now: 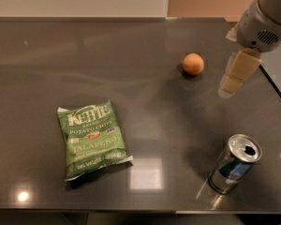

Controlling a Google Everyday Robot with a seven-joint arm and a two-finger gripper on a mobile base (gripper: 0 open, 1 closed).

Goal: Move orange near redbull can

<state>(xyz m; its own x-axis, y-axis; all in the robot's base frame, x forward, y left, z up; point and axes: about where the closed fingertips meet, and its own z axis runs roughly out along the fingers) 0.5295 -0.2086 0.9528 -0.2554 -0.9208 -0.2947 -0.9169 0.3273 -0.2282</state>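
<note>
**Orange sitting apart from the can, gripper hanging between them**

The redbull can (235,164) is standing closest to the camera, near the front edge of the dark glossy table (84,55). Its silver top is facing up and showing the dark drinking hole, and its reflection is lying on the tabletop just in front of it.

Well to the left of the can and slightly farther back, a green chip bag (92,138) is lying flat with its printed face up, touching nothing else.

Behind the can, almost straight beyond it, the gripper (228,86) is hanging above the table with its cream-coloured tip pointing down and to the left. It is holding nothing, and whether it is spread wide or drawn narrow cannot be told from this angle. The pale grey arm housing (264,18) carrying it is rising up and away behind the can toward the right corner.

Farther back than the gripper, and to the left of the can, the orange (193,63) is resting on the tabletop. It is sitting well apart from the can, well below the gripper's tip and off to its left, not touching it. A small dark shadow is showing beneath the fruit.
</note>
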